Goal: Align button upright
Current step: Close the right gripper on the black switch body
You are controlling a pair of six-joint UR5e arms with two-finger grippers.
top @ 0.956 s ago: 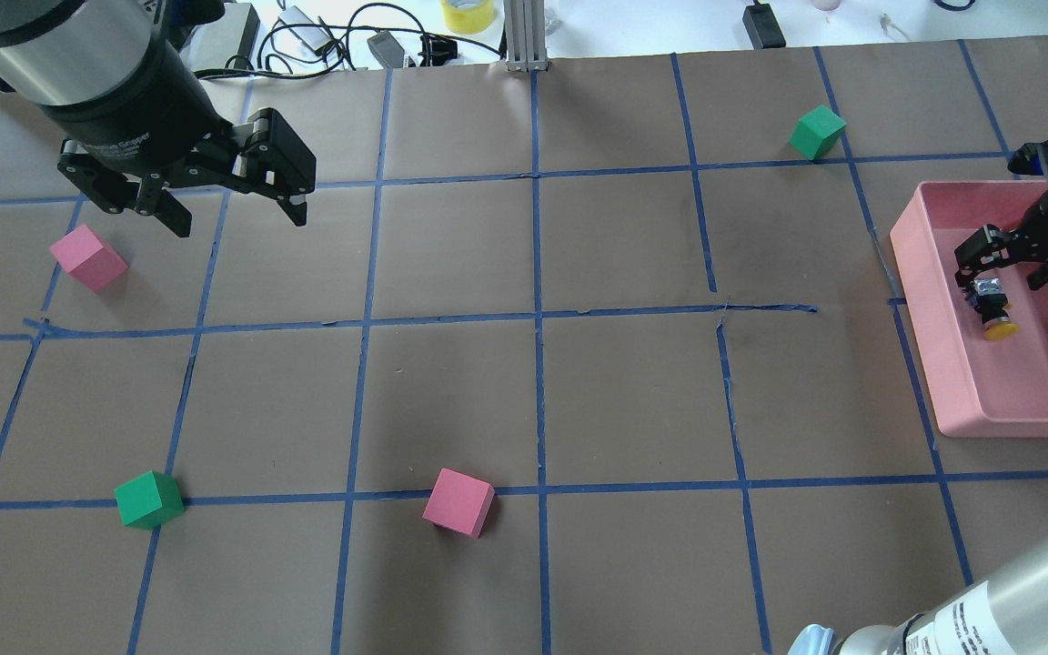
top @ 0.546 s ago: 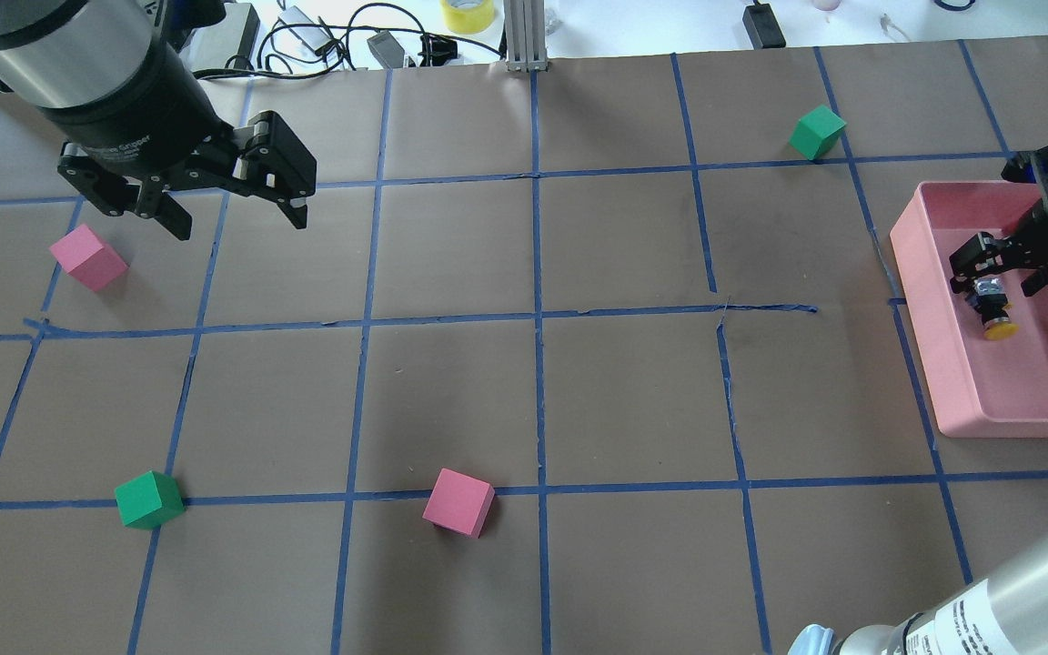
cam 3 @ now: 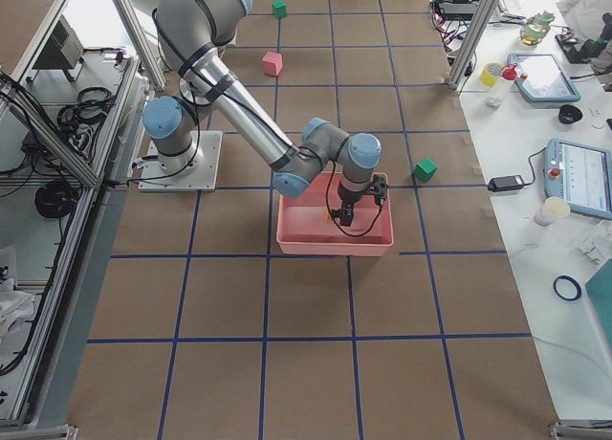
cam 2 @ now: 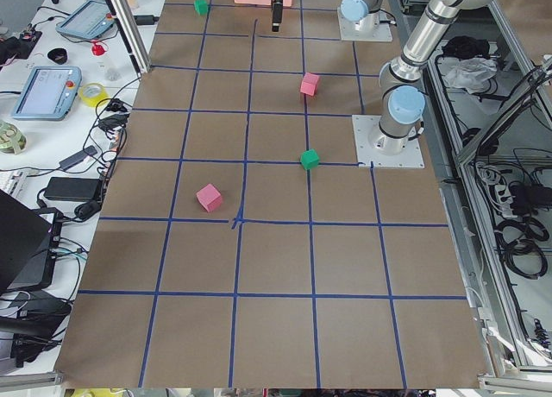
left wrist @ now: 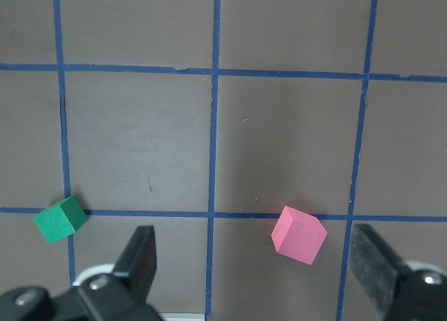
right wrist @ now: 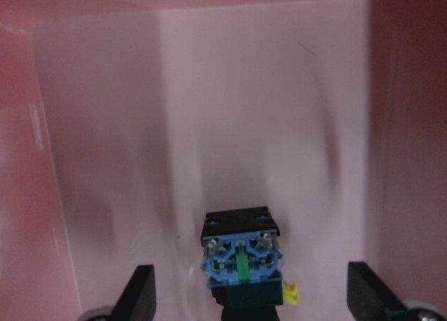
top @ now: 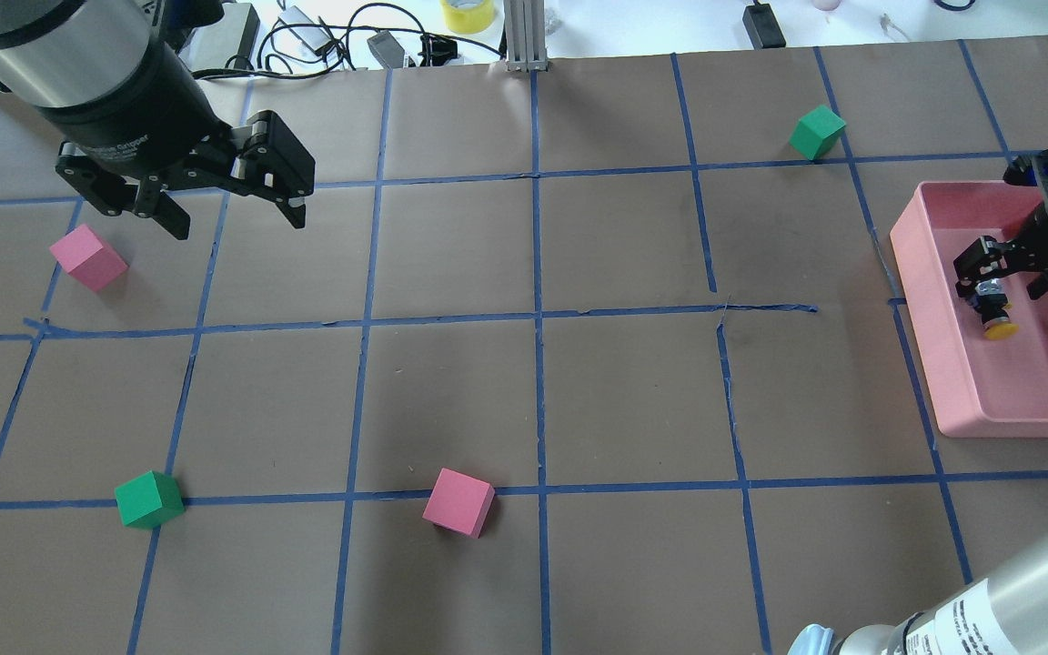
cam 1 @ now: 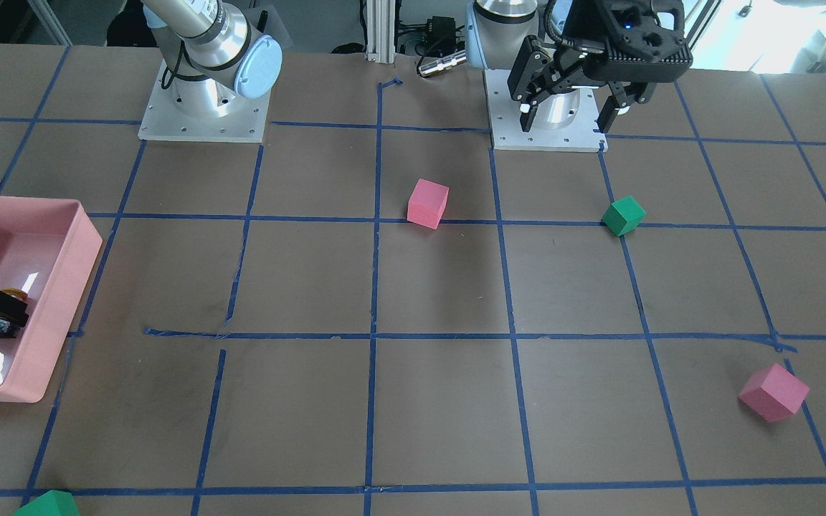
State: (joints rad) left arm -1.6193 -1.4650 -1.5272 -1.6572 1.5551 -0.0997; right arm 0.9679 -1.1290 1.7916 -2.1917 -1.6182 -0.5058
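I see the button (top: 994, 314) lying on its side in the pink tray (top: 1015, 426) at the right of the worktop (top: 624, 391), long axis running near-to-far with the cap nearest, its base between the wide-open, empty jaws of the right gripper (top: 1008, 277), while the left gripper (top: 237, 223), jaws likewise spread, hangs well apart.

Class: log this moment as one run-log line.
right end effector: open over button | button: on its side in pink tray | left end effector: open above table

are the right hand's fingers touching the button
Apart. The right wrist view shows the right hand open wide around the button, with bare pink tray floor visible between it and each of the fingers.
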